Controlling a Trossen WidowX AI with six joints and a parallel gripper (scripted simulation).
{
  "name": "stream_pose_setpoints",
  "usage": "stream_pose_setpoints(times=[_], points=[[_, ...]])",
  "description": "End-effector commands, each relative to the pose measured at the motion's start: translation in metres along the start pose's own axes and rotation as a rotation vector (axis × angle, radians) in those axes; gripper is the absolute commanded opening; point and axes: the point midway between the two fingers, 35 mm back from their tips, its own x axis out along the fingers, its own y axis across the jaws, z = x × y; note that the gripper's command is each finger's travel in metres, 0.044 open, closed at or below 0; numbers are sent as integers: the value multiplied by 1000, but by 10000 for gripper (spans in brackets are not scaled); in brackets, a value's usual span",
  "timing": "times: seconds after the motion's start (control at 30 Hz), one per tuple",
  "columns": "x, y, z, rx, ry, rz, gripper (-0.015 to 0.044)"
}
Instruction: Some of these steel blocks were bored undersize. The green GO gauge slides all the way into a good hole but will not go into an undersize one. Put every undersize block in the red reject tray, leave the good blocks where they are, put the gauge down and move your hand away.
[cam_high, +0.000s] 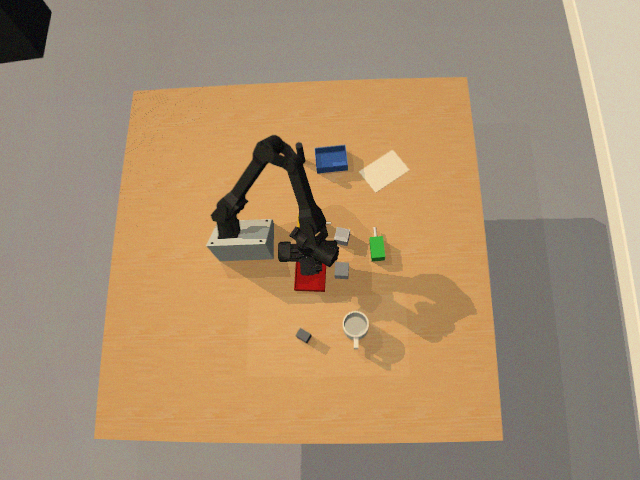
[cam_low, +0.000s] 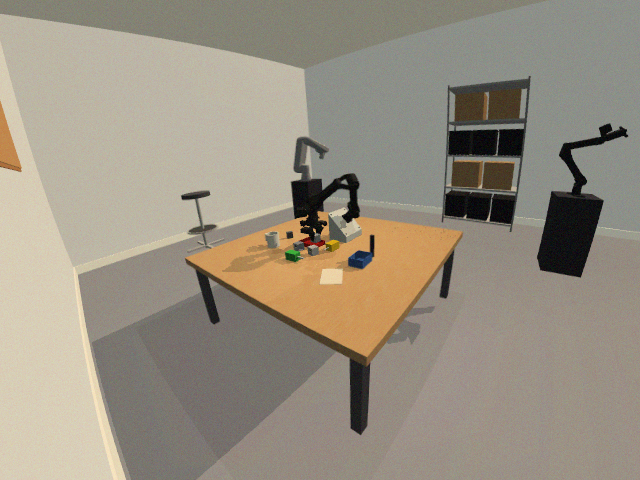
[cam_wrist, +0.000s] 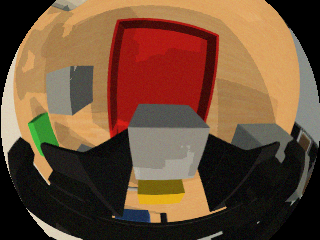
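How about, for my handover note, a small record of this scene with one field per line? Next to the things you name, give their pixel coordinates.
gripper (cam_high: 310, 268) (cam_low: 316, 235) (cam_wrist: 163, 130): closed on a steel block (cam_low: 317, 238) (cam_wrist: 169, 150)
held block position: above the red tray (cam_high: 310, 283) (cam_low: 310, 243) (cam_wrist: 160, 65)
red tray contents: no block in the visible part; the rest is hidden
other steel blocks: two, on the table beside the red tray
green gauge (cam_high: 377, 248) (cam_low: 293, 255) (cam_wrist: 44, 135): lying on the table, not held
yellow piece (cam_low: 332, 245) (cam_wrist: 161, 198): on the table
blue tray (cam_high: 331, 159) (cam_low: 360, 259) (cam_wrist: 134, 216): beside the white sheet (cam_high: 384, 171) (cam_low: 331, 276)
mug (cam_high: 355, 325) (cam_low: 272, 239): upright
bore sizes: cannot tell
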Motion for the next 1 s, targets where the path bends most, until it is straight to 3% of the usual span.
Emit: stream_pose_setpoints(times=[0.0, 0.2, 0.33, 0.53, 0.83, 0.97], points=[[-2, 1, 1, 0, -2, 5, 184], [-5, 1, 1, 1, -2, 6, 341], [-47, 2, 2, 4, -4, 18, 440], [-56, -2, -1, 5, -5, 19, 440], [-137, -72, -56, 10, -5, 14, 440], [-142, -79, -62, 10, -3, 13, 440]])
